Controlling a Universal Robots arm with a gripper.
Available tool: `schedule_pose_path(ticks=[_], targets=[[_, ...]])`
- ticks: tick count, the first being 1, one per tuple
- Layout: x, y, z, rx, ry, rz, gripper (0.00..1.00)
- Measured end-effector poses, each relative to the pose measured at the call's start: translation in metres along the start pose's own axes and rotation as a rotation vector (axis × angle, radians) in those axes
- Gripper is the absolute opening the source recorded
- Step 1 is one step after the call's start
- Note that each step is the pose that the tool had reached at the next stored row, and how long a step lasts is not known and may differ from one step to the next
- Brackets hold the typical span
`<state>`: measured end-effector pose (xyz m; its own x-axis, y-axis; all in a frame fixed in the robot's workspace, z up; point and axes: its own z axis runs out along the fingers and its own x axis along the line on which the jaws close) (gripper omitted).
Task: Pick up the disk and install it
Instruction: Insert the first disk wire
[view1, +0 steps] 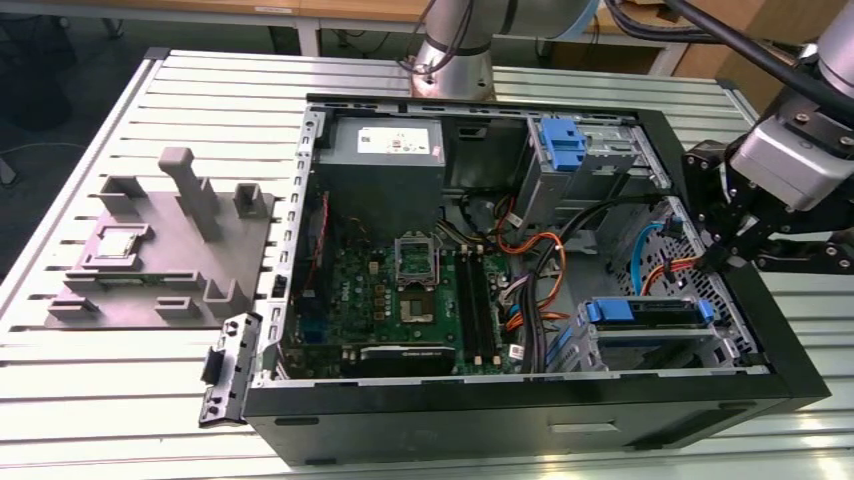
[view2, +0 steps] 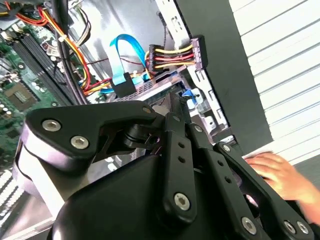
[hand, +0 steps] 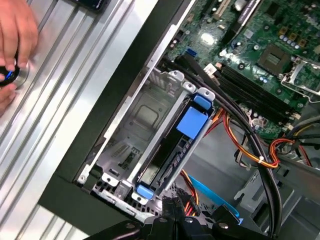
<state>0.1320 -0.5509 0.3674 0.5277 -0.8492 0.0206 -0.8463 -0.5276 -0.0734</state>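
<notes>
The disk (view1: 650, 314), in its blue carrier frame, sits in the drive cage (view1: 694, 345) at the front corner of the open computer case, on the exterior view's right. The first wrist view has the disk (hand: 172, 150) standing on edge in the metal cage (hand: 135, 125), with blue tabs at both ends. My gripper (view1: 727, 235) hangs over the case's wall on the exterior view's right, a little behind the cage and apart from the disk. Its black linkage (view2: 190, 185) is close up in the second wrist view.
A grey stand (view1: 167, 250) with upright posts lies on the slatted table at the exterior view's left. The power-supply box (view1: 384, 150) and a second blue carrier (view1: 563, 145) sit at the case's back. Cables (view1: 534, 270) cross the motherboard. A person's hand (hand: 15, 40) rests on the table beside the case.
</notes>
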Motion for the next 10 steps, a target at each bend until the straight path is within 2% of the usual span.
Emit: schedule_pose_path(ticks=[3, 10], targets=[[-0.0009, -0.0011, 0.0003, 0.0022, 0.0038, -0.009, 0.10], [-0.0039, -0.0089, 0.0022, -0.0022, 0.0108, -0.011, 0.10]])
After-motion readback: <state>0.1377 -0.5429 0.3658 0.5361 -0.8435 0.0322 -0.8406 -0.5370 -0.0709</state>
